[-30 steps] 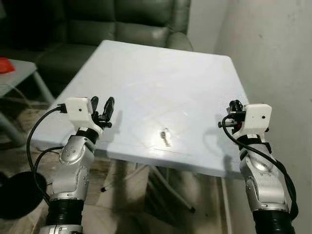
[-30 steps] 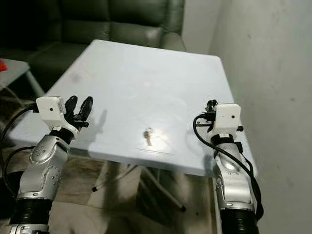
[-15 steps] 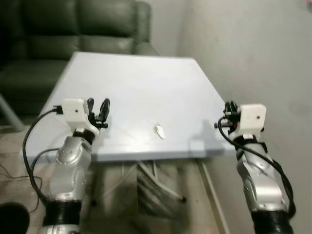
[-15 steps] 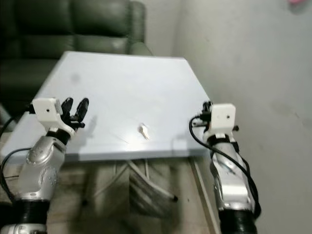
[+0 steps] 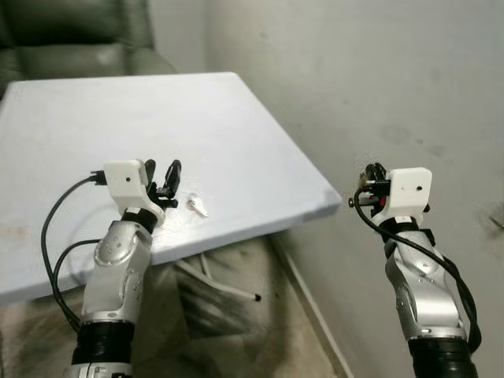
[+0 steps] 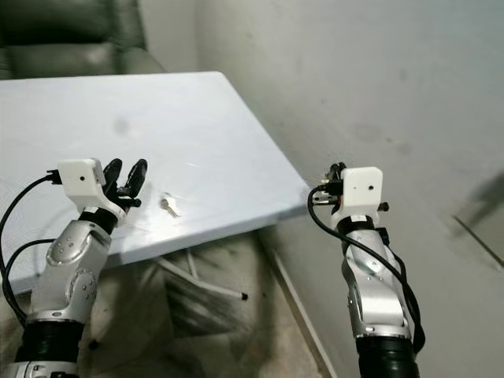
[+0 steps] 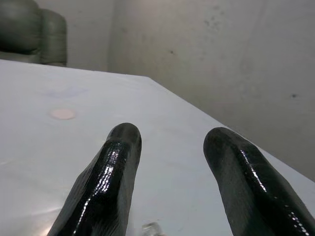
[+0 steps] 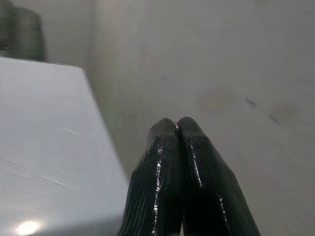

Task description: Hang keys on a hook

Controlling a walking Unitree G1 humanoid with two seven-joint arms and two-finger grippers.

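No legible text, labels, brands or nos. on anything in view

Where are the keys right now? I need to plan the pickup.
In the left eye view the keys lie on the white table near its front edge, just right of the open left gripper.

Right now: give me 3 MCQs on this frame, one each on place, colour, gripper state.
1. Where do the keys lie?
A. on the white table, near its front edge
B. on the floor
C. in the right gripper

2. What colour is the sofa behind the table?
A. red
B. dark green
C. white

3. How do the grippers stand?
A. both open
B. left gripper open, right gripper shut
C. left shut, right open

Answers: 1 A, the keys rest on the tabletop just ahead of the left gripper. 2 B, the cushions read dark green. 3 B, the left wrist view shows a gap between the fingers; the right wrist view shows them pressed together.
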